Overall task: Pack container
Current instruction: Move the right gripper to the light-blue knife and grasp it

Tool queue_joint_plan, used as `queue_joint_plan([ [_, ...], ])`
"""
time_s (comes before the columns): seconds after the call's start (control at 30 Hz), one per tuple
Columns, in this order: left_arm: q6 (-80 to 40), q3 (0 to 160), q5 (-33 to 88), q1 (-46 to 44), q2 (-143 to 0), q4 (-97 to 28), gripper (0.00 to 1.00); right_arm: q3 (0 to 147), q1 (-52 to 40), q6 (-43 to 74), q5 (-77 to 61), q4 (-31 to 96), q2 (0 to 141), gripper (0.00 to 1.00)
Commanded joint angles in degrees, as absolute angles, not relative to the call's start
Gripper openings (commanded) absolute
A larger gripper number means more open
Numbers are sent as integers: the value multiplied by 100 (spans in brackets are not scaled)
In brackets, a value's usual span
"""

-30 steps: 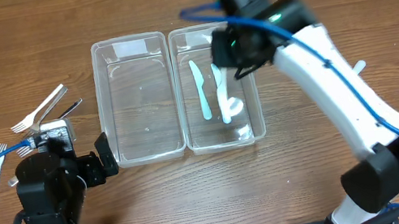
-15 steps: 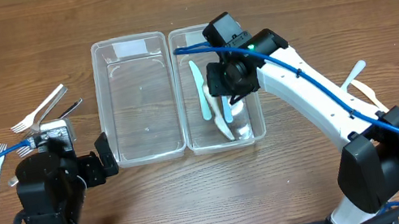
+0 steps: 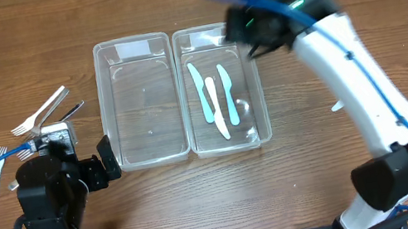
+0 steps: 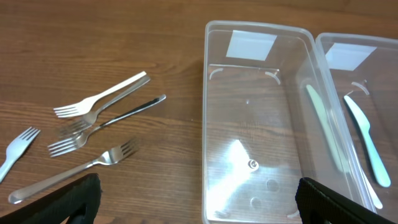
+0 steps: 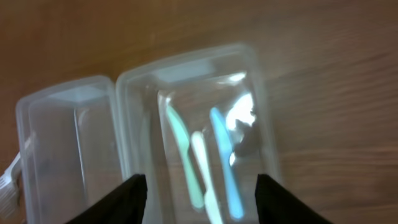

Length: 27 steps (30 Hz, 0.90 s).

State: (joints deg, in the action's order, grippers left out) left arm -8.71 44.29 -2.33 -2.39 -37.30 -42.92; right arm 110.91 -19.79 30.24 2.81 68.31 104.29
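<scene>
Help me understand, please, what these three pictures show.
You see two robot arms, the left arm and the right arm, at a wooden table, each ending in a two-finger pincer. One picture looks down from above; the other two come from a camera on each wrist, so the dark shapes at their lower corners are the fingers. Two clear tubs stand side by side: the left tub has nothing in it, the right tub holds three plastic knives. Several forks lie on the table left of the tubs. The left pincer is open and holds nothing. The right pincer hangs open near the right tub, also holding nothing.
</scene>
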Motion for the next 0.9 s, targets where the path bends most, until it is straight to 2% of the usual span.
queue_joint_plan([
  [0.0,-921,4571,-189,-266,-3712,-4287,100,12309,-829,3328,727,7240,10361,74],
  [0.07,-919,4571,-191,-266,-3712,-4285,100,12562,-185,3328,611,7389,10361,78],
  [0.17,-919,4571,-191,-266,-3712,-4285,100,12538,819,3295,119,7461,10392,94],
  [0.3,-923,4571,-189,-266,-3712,-4285,100,12263,1828,3131,-281,7669,10661,99],
  [0.43,-923,4571,-189,-266,-3712,-4285,100,11850,2171,2897,-329,7684,11155,100],
  [0.63,-923,4571,-187,-266,-3712,-4285,100,11207,2182,2871,-318,7537,12169,100],
  [0.87,-923,4571,-187,-266,-3712,-4285,100,10593,2185,2958,-336,7126,12661,100],
])
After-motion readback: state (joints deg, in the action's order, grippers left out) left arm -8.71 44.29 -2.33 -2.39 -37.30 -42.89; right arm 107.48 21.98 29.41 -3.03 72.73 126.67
